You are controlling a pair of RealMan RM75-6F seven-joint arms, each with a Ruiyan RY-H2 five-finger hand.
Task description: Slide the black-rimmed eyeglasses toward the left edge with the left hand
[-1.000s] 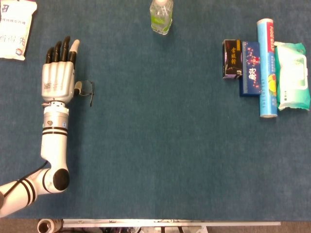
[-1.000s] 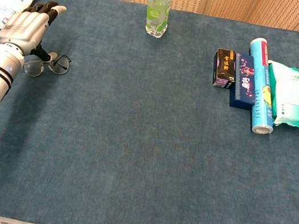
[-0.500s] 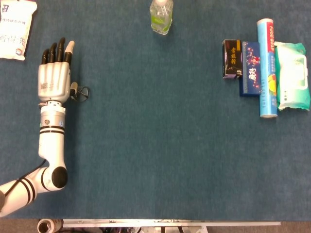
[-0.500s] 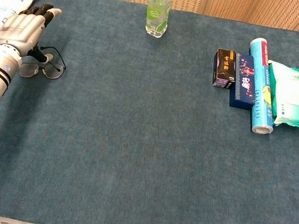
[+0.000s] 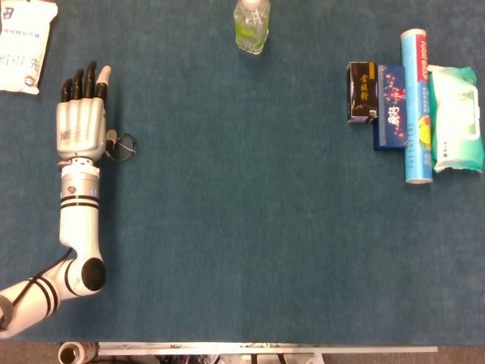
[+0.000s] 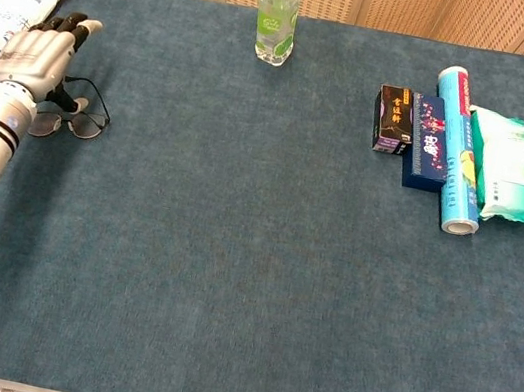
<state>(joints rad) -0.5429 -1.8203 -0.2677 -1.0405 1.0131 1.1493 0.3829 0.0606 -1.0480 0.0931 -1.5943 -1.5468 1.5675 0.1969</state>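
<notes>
Left hand [image 5: 79, 125] lies flat, palm down, far left on the desk [image 5: 242, 250], fingers [image 5: 85, 80] straight and side by side, pointing away from the robot. Glasses [image 6: 75, 117] sit just beside its thumb side, partly under the hand. From the head view only a lens rim and a bit of frame poke out at the hand's right edge [image 5: 123, 144]; the rest is hidden. Chest view shows both lenses and a temple arm, but whether the thumb touches the frame is hard to tell. Nothing seems held. Forearm runs off the lower left edge in both views. Right hand is not in view.

White pack [image 5: 23, 42] at top left is cut off by the frame edge. Bottle [image 5: 251, 24] at top centre is cropped at the top in the head view. At right: black box [image 5: 361, 92], blue box [image 5: 390, 106], blue tube [image 5: 417, 106], wipes [image 5: 456, 117], packed side by side.
</notes>
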